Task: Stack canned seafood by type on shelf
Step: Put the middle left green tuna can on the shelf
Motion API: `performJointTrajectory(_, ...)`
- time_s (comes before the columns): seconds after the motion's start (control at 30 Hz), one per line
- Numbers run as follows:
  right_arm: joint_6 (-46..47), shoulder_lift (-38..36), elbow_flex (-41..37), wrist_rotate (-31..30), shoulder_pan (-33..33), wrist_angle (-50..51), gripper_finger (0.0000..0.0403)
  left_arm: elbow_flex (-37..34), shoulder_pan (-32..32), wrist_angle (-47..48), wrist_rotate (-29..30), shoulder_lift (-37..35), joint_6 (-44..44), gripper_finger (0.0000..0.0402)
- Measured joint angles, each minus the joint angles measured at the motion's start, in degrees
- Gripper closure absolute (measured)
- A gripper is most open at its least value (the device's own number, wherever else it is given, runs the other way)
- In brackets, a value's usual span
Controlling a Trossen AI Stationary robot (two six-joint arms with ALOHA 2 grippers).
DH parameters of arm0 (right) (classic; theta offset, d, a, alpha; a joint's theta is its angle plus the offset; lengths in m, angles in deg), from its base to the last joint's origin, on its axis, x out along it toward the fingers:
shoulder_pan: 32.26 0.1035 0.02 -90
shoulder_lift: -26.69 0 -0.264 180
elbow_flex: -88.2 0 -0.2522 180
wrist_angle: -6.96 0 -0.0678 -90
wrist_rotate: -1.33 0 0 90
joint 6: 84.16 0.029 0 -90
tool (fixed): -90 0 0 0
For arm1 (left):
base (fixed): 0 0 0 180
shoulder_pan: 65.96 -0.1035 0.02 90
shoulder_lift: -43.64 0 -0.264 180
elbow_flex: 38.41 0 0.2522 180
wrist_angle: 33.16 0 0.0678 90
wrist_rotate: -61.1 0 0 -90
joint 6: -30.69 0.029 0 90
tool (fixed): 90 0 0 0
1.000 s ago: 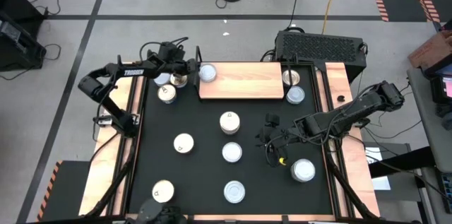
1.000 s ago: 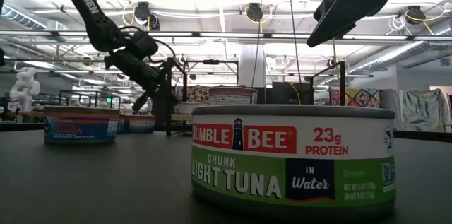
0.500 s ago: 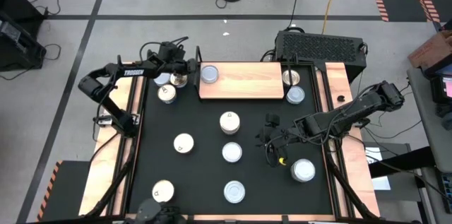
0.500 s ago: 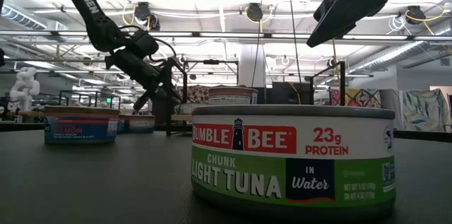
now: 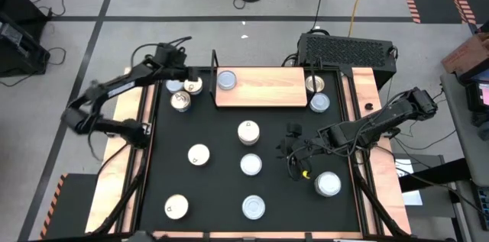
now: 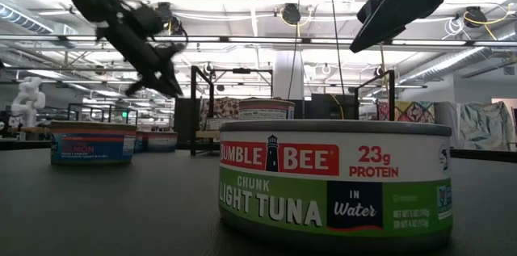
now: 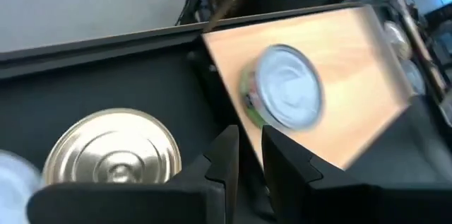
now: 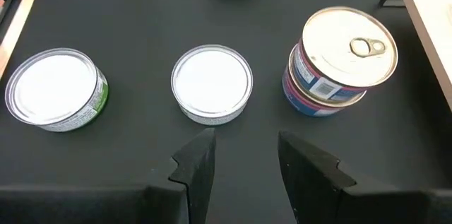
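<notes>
Left pincer (image 7: 247, 146) near shelf (image 5: 263, 89) end, slightly parted, empty; one tin (image 5: 226, 80) shelved. Right pincer (image 8: 240, 157) open mid-bench, waiting.

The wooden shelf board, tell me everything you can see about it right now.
The shelf is a flat rectangular board of light-brown wood with visible grain, lying level at the far middle of the black table. Black metal posts stand at its ends. One tin with a silver top and green label sits on its left end; the rest of its surface is bare. The left gripper is just off its left edge, not touching it.
</notes>
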State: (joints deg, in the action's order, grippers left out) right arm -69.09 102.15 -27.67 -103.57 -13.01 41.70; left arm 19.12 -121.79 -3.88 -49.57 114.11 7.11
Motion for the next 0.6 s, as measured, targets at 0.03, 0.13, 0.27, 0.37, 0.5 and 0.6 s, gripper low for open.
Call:
performJointTrajectory(0.03, -0.1, 0.0, 0.0, 0.0, 0.0, -0.1, 0.0255, 0.0, 0.5, 1.7, 0.0, -2.5, 0.3, 0.0336)
performJointTrajectory(0.13, -0.3, 0.0, 0.0, -0.2, 0.0, -1.1, 0.0255, 0.0, 2.6, 6.6, 0.0, -9.8, 0.9, 0.0336)
performJointTrajectory(0.27, -0.3, 0.0, 0.0, -0.2, 0.0, -4.1, 0.0255, 0.0, 6.8, 13.9, 2.1, -17.0, 1.7, 0.0336)
performJointTrajectory(0.37, -0.9, 0.0, 0.0, -0.2, 0.0, -6.7, 0.0255, 0.0, 9.6, 19.4, 6.2, -20.0, 3.0, 0.0336)
performJointTrajectory(0.5, -1.2, 0.0, 0.0, -0.3, 0.0, -9.4, 0.0255, -0.5, 13.3, 21.0, 8.3, -20.4, 3.4, 0.0336)
performJointTrajectory(0.6, -1.2, 0.0, 0.0, -1.2, -0.1, -11.5, 0.0255, -3.1, 18.4, 16.2, 8.9, -20.4, 3.5, 0.0336)
